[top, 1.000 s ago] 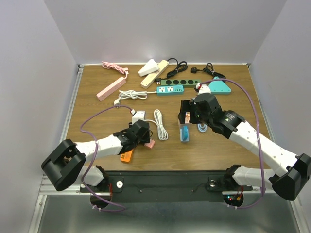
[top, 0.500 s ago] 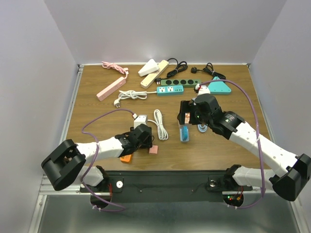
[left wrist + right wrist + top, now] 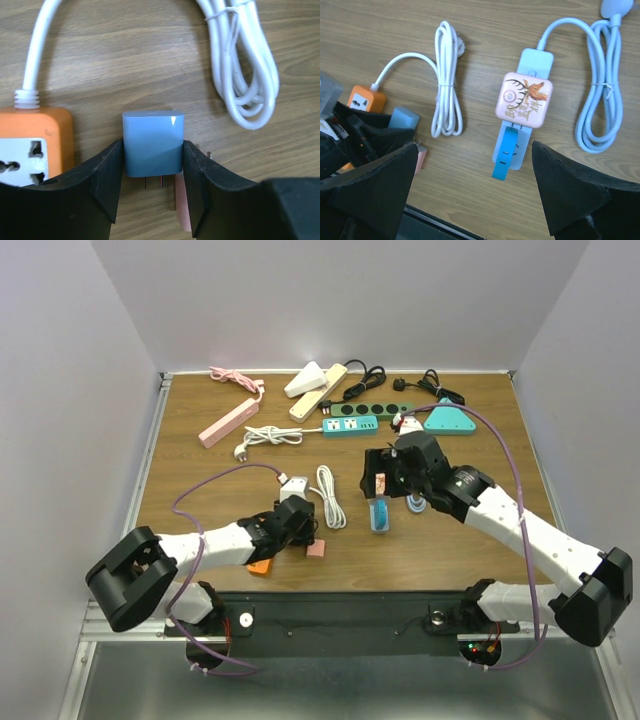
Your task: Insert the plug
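A blue plug (image 3: 152, 140) sits between the black fingers of my left gripper (image 3: 152, 150), which is shut on its two sides; its two prongs point back toward the wrist. Just left of it lies the orange power strip (image 3: 50, 125) with a white socket face, near the table's front edge (image 3: 260, 566). In the top view the left gripper (image 3: 296, 518) is low over the table beside that strip. My right gripper (image 3: 474, 150) is open, hovering above a light blue power strip (image 3: 532, 62) that carries a pink adapter (image 3: 524, 100).
A small pink plug (image 3: 315, 549) lies by the left gripper. A coiled white cable (image 3: 328, 495) lies between the arms. At the back are a pink strip (image 3: 228, 423), a teal strip (image 3: 350, 425), a dark green strip (image 3: 370, 410) and a teal triangular socket (image 3: 448, 418).
The left gripper has shifted a little to the right and toward the near edge with the blue plug. The small pink plug has slid the same way. The right arm has barely moved.
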`<state>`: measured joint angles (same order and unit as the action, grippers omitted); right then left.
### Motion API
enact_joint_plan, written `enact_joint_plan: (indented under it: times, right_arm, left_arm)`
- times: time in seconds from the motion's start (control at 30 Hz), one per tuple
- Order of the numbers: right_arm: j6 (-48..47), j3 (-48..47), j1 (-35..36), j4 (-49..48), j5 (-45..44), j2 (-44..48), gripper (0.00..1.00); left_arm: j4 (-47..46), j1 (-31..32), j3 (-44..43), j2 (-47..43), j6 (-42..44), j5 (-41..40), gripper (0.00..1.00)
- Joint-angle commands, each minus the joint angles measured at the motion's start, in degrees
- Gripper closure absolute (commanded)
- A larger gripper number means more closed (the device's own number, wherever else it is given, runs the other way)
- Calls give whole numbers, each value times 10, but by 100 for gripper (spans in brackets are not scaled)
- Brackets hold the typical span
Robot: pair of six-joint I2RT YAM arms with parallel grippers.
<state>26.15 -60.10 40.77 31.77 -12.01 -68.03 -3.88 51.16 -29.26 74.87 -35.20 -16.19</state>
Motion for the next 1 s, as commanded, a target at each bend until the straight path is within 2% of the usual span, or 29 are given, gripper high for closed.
enact_joint_plan:
  times: [0.0, 0.23, 0.43, 0.67, 0.97]
  right_arm:
    - [-25, -42, -10, -31, 45, -7, 0]
    - [-40, -73, -32, -34, 167, -32, 0]
    - [-47, -78, -32, -65, 278, -52, 2]
    - [-36, -72, -33, -93, 399, -86, 7]
    - [-33, -47, -32, -94, 462, -120, 16]
  left_arm:
    - [-68, 7, -17, -39, 85, 33, 100]
    - [-158, 9, -3, -170, 177, 133, 100]
    - [-223, 11, 18, -195, 186, 233, 100]
    - [-238, 16, 22, -207, 198, 251, 100]
    - [-237, 19, 24, -219, 203, 228, 100]
